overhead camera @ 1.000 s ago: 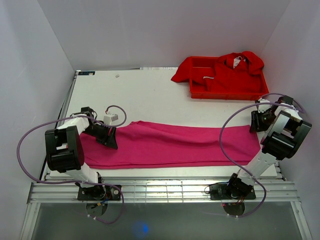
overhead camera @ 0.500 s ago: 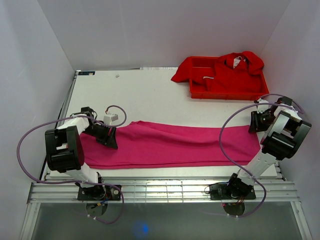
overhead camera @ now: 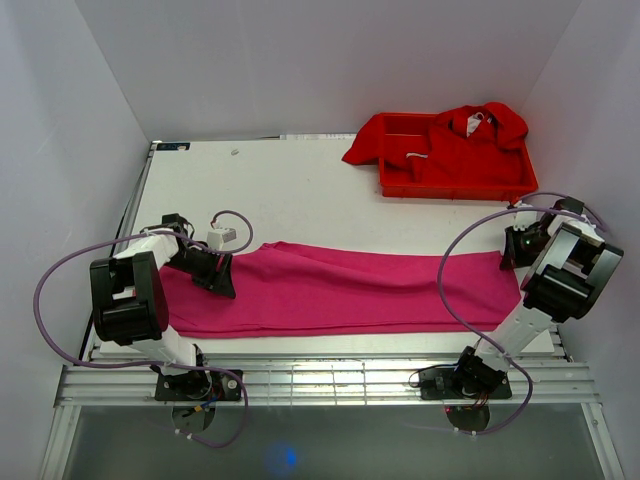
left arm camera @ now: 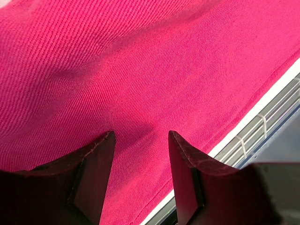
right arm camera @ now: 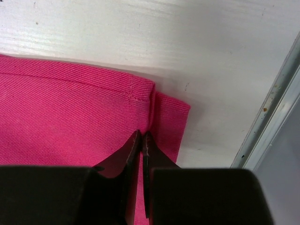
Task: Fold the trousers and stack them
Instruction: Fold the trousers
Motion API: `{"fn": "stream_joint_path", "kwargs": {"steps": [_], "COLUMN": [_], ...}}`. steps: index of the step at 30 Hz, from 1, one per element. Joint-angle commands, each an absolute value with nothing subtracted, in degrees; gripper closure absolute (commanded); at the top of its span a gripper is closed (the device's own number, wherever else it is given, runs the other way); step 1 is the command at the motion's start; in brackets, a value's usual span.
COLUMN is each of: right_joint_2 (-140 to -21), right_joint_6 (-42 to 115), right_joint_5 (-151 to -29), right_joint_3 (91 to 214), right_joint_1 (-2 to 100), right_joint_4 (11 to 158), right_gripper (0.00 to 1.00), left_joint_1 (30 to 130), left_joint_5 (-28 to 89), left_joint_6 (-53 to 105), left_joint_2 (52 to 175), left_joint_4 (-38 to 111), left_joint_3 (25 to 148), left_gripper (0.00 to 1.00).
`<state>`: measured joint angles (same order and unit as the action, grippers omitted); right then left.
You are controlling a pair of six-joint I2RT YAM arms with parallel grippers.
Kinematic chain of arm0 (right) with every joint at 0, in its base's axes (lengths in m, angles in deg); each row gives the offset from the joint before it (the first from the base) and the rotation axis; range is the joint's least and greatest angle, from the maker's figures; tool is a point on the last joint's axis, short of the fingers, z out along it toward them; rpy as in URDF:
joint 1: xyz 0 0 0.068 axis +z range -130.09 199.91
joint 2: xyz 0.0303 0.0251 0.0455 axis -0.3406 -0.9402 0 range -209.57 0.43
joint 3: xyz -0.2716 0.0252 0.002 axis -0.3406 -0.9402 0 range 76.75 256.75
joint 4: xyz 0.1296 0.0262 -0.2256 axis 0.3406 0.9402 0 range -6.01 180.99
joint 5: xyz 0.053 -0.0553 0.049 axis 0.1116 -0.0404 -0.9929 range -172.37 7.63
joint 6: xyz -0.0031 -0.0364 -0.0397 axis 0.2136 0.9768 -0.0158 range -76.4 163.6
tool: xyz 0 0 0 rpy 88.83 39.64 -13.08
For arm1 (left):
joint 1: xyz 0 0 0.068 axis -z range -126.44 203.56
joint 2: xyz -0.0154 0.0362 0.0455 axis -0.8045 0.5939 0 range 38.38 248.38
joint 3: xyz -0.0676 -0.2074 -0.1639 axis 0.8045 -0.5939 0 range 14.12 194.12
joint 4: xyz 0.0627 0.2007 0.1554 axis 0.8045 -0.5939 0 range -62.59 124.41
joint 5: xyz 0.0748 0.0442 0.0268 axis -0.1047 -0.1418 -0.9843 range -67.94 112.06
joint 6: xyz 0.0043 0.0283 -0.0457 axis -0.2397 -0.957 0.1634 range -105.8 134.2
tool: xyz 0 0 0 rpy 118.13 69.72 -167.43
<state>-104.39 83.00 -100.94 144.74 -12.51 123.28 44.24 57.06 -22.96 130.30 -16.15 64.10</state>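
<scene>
The long magenta-pink fabric trousers (overhead camera: 340,290) lay flat near the front edge of the white table (overhead camera: 280,190), their long axis running left to right. The left gripper (left arm camera: 140,136) stood spread open over the left end, where its wrist view showed the twill weave. The right gripper (right arm camera: 140,137) was pinched almost closed on the stitched hem corner at the right end, a detail hidden from above.

Left end of trousers (overhead camera: 340,290) beneath the left arm (overhead camera: 128,290); right claw (right arm camera: 141,137) tips unseen from above.

red tray (overhead camera: 455,187), far right of table (overhead camera: 300,200) | red garments (overhead camera: 470,140) heaped in it
</scene>
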Motion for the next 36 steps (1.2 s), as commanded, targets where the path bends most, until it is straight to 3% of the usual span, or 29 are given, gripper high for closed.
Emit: {"fn": "stream_joint_path", "kwargs": {"steps": [1,13,23,25,26,31,34,36], "right_joint_2": [-101.18,-99.15,-103.98,-104.78,-104.87,-102.41,-98.64,-95.74], "right_joint_6": [82.71,82.8,81.48,80.52,80.17,80.69,81.22,81.4], "right_joint_5": [-101.01,-94.24,-96.6,-97.66,-98.36,-100.47,-102.83,-104.51], "right_joint_3": [145.13,144.43,143.81,145.04,145.39,147.15,146.54,145.75], "right_joint_1": [-13.31,-16.64,-17.18,-16.83,-16.65,-14.2,-10.6,-7.01], "right_joint_4": [126.79,126.01,122.14,122.31,122.4,124.15,124.51,125.3], "right_gripper": [0.92,0.92,0.91,0.81,0.67,0.34,0.3,0.35], "left_joint_1": [44.16,44.16,44.16,44.16,44.16,44.16,44.51,44.86], "left_joint_5": [51.15,50.62,50.97,51.41,52.2,54.49,55.36,59.03], "left_joint_6": [-25.08,-25.09,-24.38,-24.29,-24.21,-23.68,-23.24,-23.41], "left_joint_2": [132.16,131.72,131.89,131.63,131.11,131.19,132.77,131.73], "left_joint_4": [-7.51,-6.72,-6.37,-6.28,-6.54,-7.77,-8.38,-9.35], "left_joint_3": [61.93,60.88,60.79,61.23,61.49,65.35,67.46,70.45], "left_gripper": [0.38,0.38,0.35,0.33,0.33,0.31,0.32,0.34]}}
